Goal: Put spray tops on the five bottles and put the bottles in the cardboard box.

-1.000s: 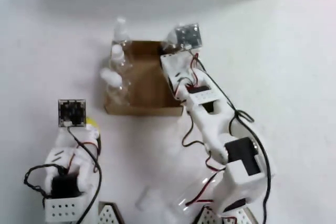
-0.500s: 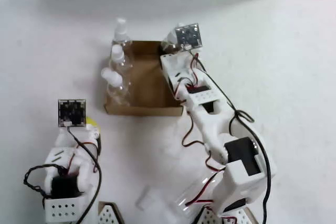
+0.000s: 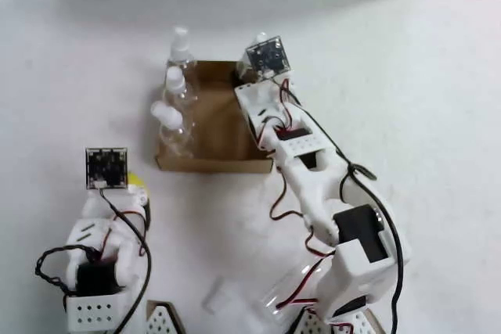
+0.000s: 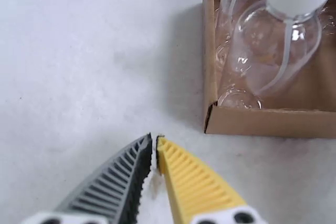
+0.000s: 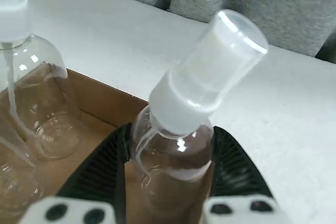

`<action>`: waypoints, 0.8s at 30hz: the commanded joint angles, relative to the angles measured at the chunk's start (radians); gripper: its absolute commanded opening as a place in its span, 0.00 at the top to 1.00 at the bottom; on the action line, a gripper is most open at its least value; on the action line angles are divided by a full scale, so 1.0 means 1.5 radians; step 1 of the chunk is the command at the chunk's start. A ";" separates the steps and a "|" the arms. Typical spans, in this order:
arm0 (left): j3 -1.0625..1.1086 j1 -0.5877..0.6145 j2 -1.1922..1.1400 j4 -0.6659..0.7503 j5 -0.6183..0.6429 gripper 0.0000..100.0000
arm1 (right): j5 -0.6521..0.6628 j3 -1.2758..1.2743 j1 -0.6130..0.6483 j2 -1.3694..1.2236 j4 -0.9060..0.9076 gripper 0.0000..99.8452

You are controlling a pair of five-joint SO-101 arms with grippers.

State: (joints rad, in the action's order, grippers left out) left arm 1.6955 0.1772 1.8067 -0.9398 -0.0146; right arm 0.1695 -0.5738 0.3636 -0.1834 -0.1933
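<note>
Bottle [image 5: 176,163] with spray top [image 5: 210,77] clamped in right end effector [image 5: 172,137] at cardboard box [image 5: 105,98] edge; left end effector [image 4: 155,142] clenched, empty

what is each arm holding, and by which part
Right end effector grips a bottle by its upper body, under the spray top. Left end effector holds nothing.

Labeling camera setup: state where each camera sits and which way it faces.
High view: fixed above table, looking down; left arm, right arm show.
Left wrist view: on left arm, facing table, cardboard box past shut left end effector.
Right wrist view: on right arm, facing right end effector gripping a bottle.
Shared: all show the cardboard box.
</note>
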 commanded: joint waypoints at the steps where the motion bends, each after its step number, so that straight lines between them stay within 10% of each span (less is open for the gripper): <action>1: -0.002 0.008 0.008 0.018 -0.006 0.98 | 0.013 0.004 0.002 0.002 -0.005 0.98; 24: -0.002 -0.015 0.007 0.040 -0.006 0.98 | 0.013 0.000 0.006 -0.001 -0.005 0.98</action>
State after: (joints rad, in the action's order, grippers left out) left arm 1.6955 0.1772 1.8067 -0.9137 -0.0146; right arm 0.1788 -0.5738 0.3636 -0.1864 -0.1933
